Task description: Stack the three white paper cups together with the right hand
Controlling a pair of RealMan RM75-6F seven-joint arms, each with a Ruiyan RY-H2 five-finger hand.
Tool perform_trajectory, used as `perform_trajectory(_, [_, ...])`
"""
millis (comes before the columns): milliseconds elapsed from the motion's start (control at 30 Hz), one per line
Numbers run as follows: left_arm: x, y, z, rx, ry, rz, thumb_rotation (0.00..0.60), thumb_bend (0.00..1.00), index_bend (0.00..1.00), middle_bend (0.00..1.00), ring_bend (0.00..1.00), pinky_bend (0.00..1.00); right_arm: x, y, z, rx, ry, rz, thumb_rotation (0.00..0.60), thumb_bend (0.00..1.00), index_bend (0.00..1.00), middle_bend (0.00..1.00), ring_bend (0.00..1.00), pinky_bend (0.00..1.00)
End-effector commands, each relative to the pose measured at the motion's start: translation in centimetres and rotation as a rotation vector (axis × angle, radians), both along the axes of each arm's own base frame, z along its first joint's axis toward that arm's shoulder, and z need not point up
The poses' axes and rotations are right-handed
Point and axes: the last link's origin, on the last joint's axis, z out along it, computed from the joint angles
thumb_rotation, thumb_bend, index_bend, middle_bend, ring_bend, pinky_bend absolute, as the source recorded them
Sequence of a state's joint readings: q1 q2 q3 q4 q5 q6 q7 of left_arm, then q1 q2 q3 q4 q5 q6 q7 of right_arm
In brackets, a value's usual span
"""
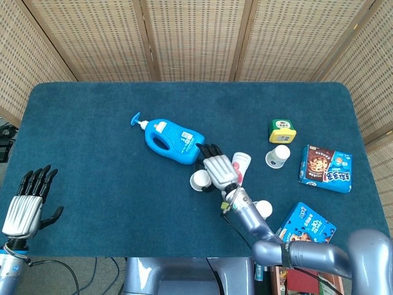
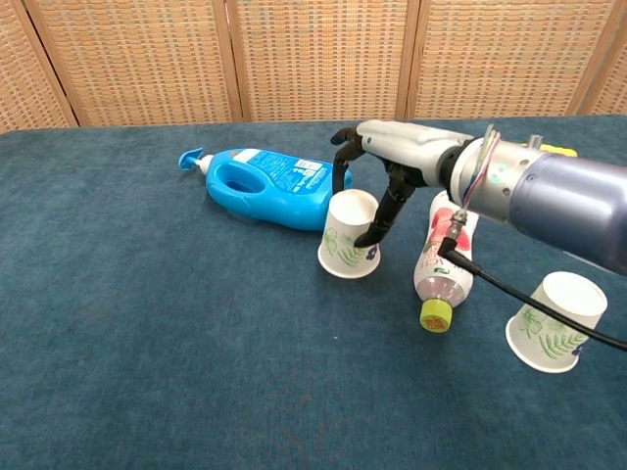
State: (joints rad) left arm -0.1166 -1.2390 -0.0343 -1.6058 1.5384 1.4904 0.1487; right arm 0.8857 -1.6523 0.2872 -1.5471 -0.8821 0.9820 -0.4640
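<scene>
Three white paper cups with green leaf prints stand upside down on the blue table. My right hand [image 1: 218, 169] [image 2: 392, 168] grips the left cup [image 1: 199, 180] [image 2: 349, 245], with fingers behind it and the thumb on its right side. That cup is tilted and a little off the cloth. A second cup [image 1: 264, 209] [image 2: 554, 320] stands near the front right. The third cup [image 1: 278, 155] stands further back by a yellow-green box; the chest view hides it behind my arm. My left hand [image 1: 24, 206] hangs at the front left, fingers apart, holding nothing.
A blue detergent bottle [image 1: 174, 140] [image 2: 265, 186] lies just behind the held cup. A pink-labelled bottle with a yellow cap [image 1: 241, 165] [image 2: 441, 259] lies to its right. A yellow-green box [image 1: 282, 130] and two snack boxes [image 1: 325, 169] [image 1: 305, 226] sit on the right side.
</scene>
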Motion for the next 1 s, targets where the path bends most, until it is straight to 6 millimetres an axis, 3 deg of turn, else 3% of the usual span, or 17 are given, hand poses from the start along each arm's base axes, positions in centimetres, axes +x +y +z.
perform_trajectory(33, [0.1,0.0,0.0,0.001,0.000,-0.003,0.600,0.32,0.00,0.00,0.00,0.00,1.0,-0.5,1.8,-0.042,0.007,0.022,0.600,0.16,0.49,0.11,0.00,0.06])
perform_trajectory(300, [0.1,-0.1,0.1,0.003,-0.004,-0.005,0.600,0.31,0.00,0.00,0.00,0.00,1.3,-0.6,6.1,-0.112,0.023,0.009,0.600,0.16,0.49,0.10,0.00,0.06])
perform_trajectory(467, [0.3,-0.2,0.0,-0.003,-0.001,-0.013,0.600,0.31,0.00,0.00,0.00,0.00,0.3,0.0,9.5,-0.165,0.016,-0.026,0.600,0.16,0.49,0.10,0.00,0.06])
perform_trajectory(667, [0.6,-0.5,-0.3,-0.013,-0.001,-0.027,0.600,0.31,0.00,0.00,0.00,0.00,-2.9,1.6,13.0,-0.198,0.026,-0.107,0.600,0.16,0.49,0.10,0.00,0.06])
perform_trajectory(1000, [0.7,-0.7,-0.2,-0.008,-0.002,-0.029,0.600,0.32,0.00,0.00,0.00,0.00,-8.1,5.1,15.2,-0.193,0.029,-0.219,0.600,0.16,0.49,0.10,0.00,0.06])
